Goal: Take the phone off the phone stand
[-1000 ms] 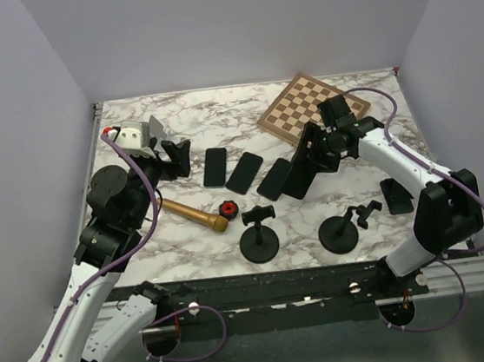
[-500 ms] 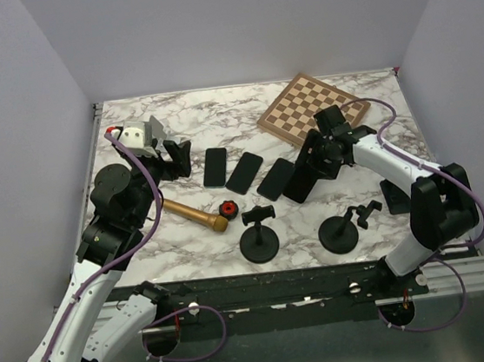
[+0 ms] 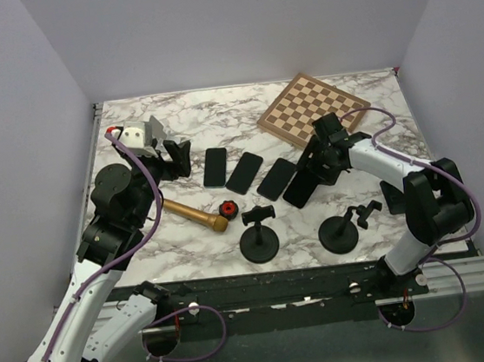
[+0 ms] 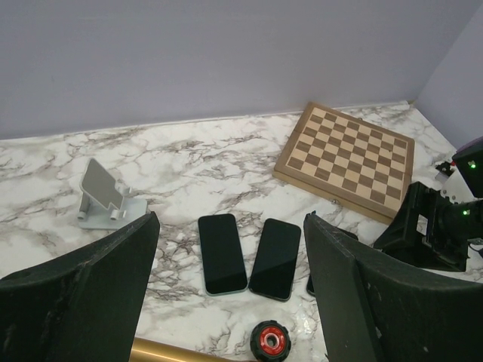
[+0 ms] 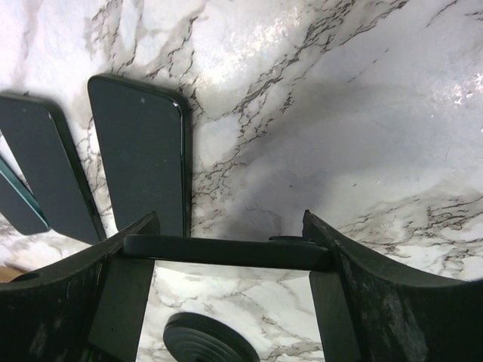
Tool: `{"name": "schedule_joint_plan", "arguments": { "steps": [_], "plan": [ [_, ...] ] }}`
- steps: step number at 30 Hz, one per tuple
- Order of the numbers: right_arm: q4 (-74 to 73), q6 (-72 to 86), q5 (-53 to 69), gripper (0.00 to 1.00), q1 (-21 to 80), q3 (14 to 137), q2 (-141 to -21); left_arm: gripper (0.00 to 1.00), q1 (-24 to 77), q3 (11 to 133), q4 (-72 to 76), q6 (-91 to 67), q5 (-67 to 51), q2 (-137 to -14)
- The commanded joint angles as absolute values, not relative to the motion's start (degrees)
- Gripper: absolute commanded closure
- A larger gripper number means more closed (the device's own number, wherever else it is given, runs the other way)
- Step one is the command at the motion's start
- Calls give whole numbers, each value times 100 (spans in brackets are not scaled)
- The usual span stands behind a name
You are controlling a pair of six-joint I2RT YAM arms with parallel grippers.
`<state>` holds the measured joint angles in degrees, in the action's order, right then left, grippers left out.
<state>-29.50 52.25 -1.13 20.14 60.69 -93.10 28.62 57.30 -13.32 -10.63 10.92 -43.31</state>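
Chessboard (image 3: 313, 107), mallet (image 3: 192, 214), stands (image 3: 258, 231) near gripped phone (image 3: 301, 189)

Readable text, labels, brands, numbers, signs: none in any view. On phone (image 3: 301, 189): dark face, nothing legible. On chessboard (image 4: 346, 158): plain light and dark squares only.
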Motion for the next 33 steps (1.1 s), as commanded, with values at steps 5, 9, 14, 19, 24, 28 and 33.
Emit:
{"name": "schedule_joint_plan", "arguments": {
  "steps": [5,9,14,19,24,28,33],
  "plan": [
    [-2721,5505,-869,94,2021,6098,-9677,15,2883,5668,-1262,-1007,1219,-4359],
    [-3199,5192,-1515,94,2020,6450,-9981,15,2886,5695,-1279,-1026,1198,-4357],
    [-3033,5176,-1243,94,2021,6342,-10171,15,2880,5695,-1274,-1030,1195,-4359],
    [-2688,5404,-966,84,2020,6113,-10169,15,2884,5695,-1279,-1028,1200,-4384],
    [-2513,5471,-780,80,2021,6100,-10267,15,2883,5704,-1283,-1037,1182,-4395],
    [-2409,5531,-662,76,2021,6059,-10296,15,2883,5708,-1289,-1038,1181,-4393],
    [-2303,5559,-557,68,2021,6012,-10380,15,2878,5704,-1293,-1047,1168,-4404]
  ]
}}
